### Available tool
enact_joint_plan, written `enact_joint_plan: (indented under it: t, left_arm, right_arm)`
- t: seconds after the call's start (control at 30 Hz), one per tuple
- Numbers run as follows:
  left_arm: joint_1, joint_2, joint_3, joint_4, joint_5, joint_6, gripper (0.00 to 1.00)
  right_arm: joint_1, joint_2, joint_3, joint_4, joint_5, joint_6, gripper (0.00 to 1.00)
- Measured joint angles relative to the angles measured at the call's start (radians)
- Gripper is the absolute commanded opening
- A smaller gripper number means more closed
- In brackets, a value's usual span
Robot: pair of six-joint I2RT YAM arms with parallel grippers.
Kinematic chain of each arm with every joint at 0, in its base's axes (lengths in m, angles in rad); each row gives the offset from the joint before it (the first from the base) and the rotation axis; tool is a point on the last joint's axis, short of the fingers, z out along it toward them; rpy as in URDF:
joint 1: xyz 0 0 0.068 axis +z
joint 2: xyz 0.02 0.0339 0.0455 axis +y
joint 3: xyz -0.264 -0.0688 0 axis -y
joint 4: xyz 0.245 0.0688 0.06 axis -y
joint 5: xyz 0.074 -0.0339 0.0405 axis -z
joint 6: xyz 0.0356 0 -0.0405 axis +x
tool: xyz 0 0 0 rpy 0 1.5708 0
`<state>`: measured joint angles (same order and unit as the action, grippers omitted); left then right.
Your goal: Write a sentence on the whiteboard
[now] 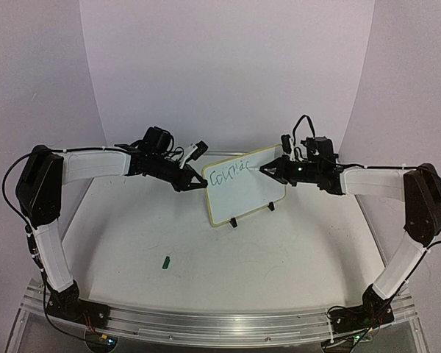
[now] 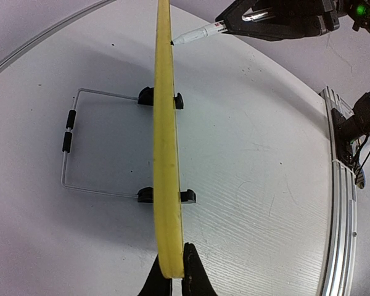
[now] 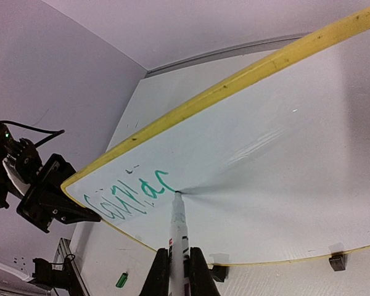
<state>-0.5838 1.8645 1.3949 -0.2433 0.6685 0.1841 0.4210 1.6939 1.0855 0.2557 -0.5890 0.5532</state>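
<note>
Two-arm writing set-up, seen from above and from both wrists. The whiteboard (image 1: 251,197) is shown standing on edge near the middle of the counter (image 1: 206,272), between the two arms, with its written face turned towards the arm bases. It is carried on small black feet (image 2: 147,95), and a bent wire stand (image 2: 71,142) lies flat on the counter behind it. The left pincer (image 2: 171,274) is closed on the yellow rim at the board's left end, one finger on each face. The right pincer (image 3: 176,271) is closed around a white marker (image 3: 178,228), which is held pointing at the board; its tip is seen touching the white surface at the end of the last green letter. The sentence (image 1: 228,174) is represented only by one slanted green word in the upper left part of the board, legible roughly as "courag"; the rest of the writing surface is white. A small green cap (image 1: 165,260) is seen lying on the counter, well apart from the board, on the side of the left arm.
</note>
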Motion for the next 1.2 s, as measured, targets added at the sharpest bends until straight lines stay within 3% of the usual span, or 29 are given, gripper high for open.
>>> enact_joint_plan:
  t: [1.2]
  left_arm:
    - [0.0, 0.0, 0.0, 0.0, 0.0, 0.0, 0.0]
  right_arm:
    - [-0.008, -0.013, 0.026, -0.016, 0.019, 0.001, 0.0]
